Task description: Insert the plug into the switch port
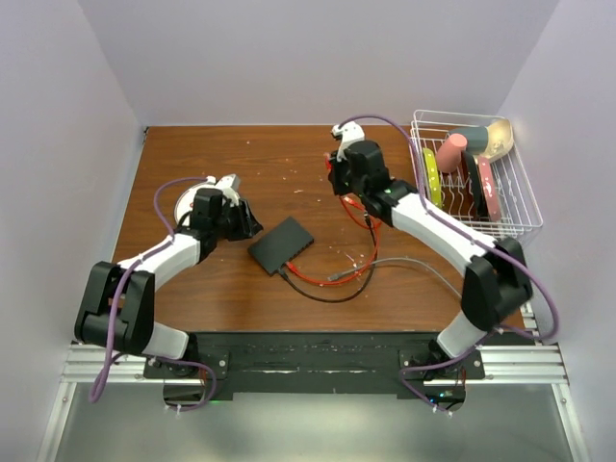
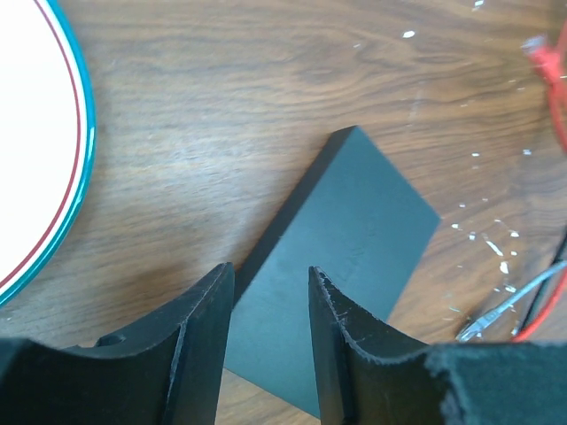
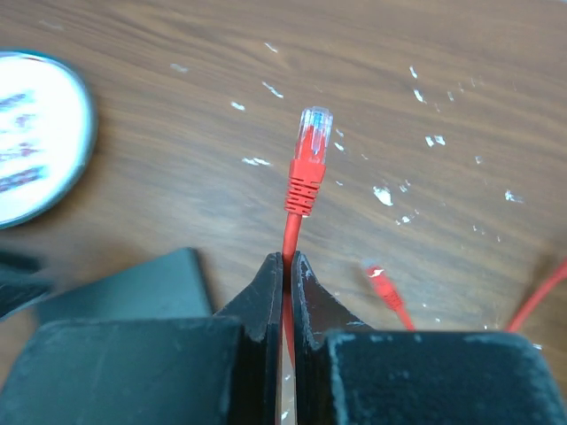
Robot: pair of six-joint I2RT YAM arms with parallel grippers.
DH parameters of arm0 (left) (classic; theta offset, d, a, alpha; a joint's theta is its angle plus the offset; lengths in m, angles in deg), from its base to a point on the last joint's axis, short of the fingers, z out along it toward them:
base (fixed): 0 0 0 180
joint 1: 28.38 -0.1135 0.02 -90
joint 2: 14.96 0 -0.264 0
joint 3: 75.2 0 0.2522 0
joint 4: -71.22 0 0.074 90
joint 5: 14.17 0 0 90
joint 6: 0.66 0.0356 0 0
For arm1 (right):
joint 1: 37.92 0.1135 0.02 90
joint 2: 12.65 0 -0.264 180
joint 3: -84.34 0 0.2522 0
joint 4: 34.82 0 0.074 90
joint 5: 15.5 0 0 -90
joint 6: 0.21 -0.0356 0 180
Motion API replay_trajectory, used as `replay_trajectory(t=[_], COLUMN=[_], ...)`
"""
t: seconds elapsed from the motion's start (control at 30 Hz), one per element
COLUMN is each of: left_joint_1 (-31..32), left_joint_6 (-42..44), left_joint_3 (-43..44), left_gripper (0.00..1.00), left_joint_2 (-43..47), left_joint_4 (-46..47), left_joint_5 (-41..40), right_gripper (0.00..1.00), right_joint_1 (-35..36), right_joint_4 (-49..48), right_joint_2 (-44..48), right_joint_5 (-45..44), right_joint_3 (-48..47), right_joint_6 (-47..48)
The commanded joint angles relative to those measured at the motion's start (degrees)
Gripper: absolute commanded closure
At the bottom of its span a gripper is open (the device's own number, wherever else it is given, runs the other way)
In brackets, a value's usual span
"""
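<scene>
The switch [image 1: 280, 244], a flat matte-black box, lies on the wooden table [image 1: 192, 154] between the arms. My left gripper [image 1: 247, 223] hovers at its left end. In the left wrist view its jaws [image 2: 270, 282] stand apart with the switch [image 2: 354, 226] showing between and beyond them, and they grip nothing. My right gripper [image 1: 339, 181] is behind and right of the switch, shut [image 3: 287, 258] on a red cable. The cable's red plug [image 3: 310, 150] with its clear tip sticks out past the fingertips, above the table. No sockets of the switch show in the wrist views.
A white plate [image 2: 31, 133] with a teal rim lies left of the switch. Red, black and grey cables [image 1: 358, 271] loop on the table right of the switch, with a second red plug [image 3: 384, 288] and a grey plug [image 2: 478, 323]. A wire rack [image 1: 515, 207] stands at the back right.
</scene>
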Motion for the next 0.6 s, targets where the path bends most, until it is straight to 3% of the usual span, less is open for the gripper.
replay_trajectory(t=[0.0, 0.17, 0.27, 0.4, 0.57], left_joint_1=[-0.3, -0.3, -0.3, -0.3, -0.1], left_joint_6=[-0.4, -3.1, -6.8, -11.5, -18.5], left_joint_3=[-1.8, -4.2, -7.1, -10.5, -13.4], left_gripper=[0.55, 0.52, 0.44, 0.36, 0.33], left_joint_2=[3.5, 6.1, 6.7, 4.9, 0.0], left_joint_4=[3.4, 9.8, 16.9, 26.4, 39.5], left_joint_5=[3.2, 10.4, 15.8, 22.0, 28.8], right_gripper=[1.0, 1.0, 1.0, 1.0, 1.0], right_joint_1=[0.0, 0.2, 1.1, 5.0, 10.3], right_joint_4=[-4.0, -5.8, -9.0, -14.7, -17.7], right_joint_2=[6.7, 9.2, 8.5, 8.5, 8.5], right_joint_5=[7.6, 21.6, 25.2, 23.4, 20.1], right_joint_3=[9.0, 16.2, 21.4, 28.1, 31.1], right_joint_6=[3.6, 4.7, 4.0, 2.1, 0.4])
